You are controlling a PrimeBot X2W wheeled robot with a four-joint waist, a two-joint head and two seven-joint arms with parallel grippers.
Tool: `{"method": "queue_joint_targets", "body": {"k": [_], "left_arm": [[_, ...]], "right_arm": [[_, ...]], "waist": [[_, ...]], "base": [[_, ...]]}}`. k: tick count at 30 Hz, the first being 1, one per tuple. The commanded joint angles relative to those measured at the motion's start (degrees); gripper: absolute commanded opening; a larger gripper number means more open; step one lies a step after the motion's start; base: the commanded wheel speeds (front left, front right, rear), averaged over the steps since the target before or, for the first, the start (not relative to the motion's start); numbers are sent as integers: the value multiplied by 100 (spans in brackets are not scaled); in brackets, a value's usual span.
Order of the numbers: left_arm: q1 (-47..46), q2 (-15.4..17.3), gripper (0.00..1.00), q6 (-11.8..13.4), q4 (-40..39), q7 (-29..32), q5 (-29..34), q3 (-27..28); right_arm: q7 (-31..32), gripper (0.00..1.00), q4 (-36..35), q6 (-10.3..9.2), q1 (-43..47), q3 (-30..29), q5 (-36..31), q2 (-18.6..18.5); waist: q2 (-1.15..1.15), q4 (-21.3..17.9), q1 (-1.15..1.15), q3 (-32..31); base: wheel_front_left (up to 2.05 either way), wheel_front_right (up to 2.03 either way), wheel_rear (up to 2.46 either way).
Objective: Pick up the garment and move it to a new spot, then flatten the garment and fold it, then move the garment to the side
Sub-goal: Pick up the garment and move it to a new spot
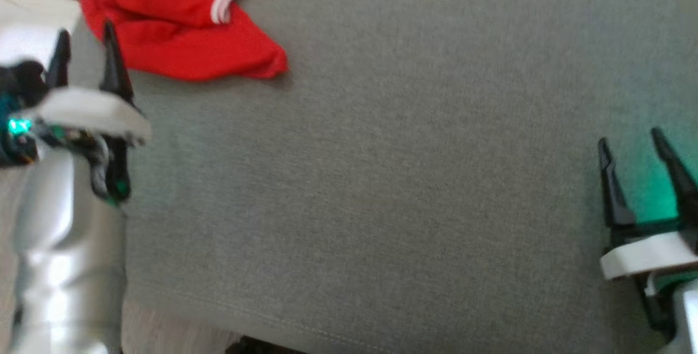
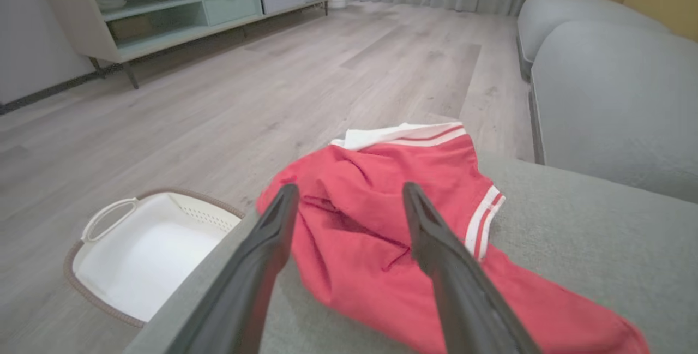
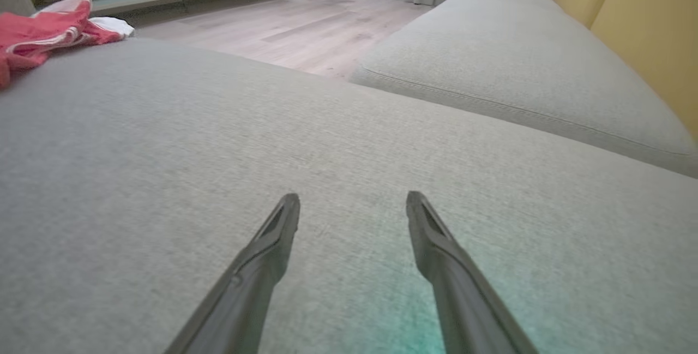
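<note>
Two grippers are in front of you, both spread as wide as they go and neither holding anything. The red garment [image 1: 180,27] lies crumpled at the far left corner of the grey cushion [image 1: 381,179], its white-striped trim turned up and its white band at the far edge. Your left gripper [image 1: 87,32] is at the left edge of the cushion, just beside the garment. In the left wrist view its fingers frame the red cloth, though you cannot tell whether the tips touch it. Your right gripper [image 1: 630,138] is over bare cushion near the right edge, well apart from the garment. A white basket [image 2: 142,267] sits on the wooden floor [image 2: 272,81] beside the cushion's left edge.
</note>
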Motion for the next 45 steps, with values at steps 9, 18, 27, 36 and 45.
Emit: {"method": "queue_joint_targets", "body": {"k": [9, 18, 27, 36, 45], "left_arm": [[-1440, 661, 100, 419, 1690, 612, -185, 437], [-1920, 820, 100, 223, 2951, 1054, -209, 285], [-2216, 811, 0, -172, 3211, 737, -253, 81], [-2227, 565, 0, -332, 1663, 34, -509, -877], [-989, 850, 0, -334, -1979, 1358, -1725, -1930]], "right_arm": [[436, 100, -1240, 39, 12, 44, -24, -327], [508, 100, -1422, 39, 15, 112, 24, -245], [449, 100, -1307, 39, -18, 91, 115, -172], [-124, 100, -272, 39, -50, 414, 263, 370], [-513, 100, 454, 39, -127, 545, 399, 735]], "waist": [[0, -551, -3, 1143], [0, -750, -3, 1272], [0, -820, -3, 1057], [0, -1036, -3, -223], [0, -1580, -3, -944]], "base": [[0, 0, 0], [0, 0, 0], [0, 0, 0], [0, 0, 0], [0, 0, 0]]}}
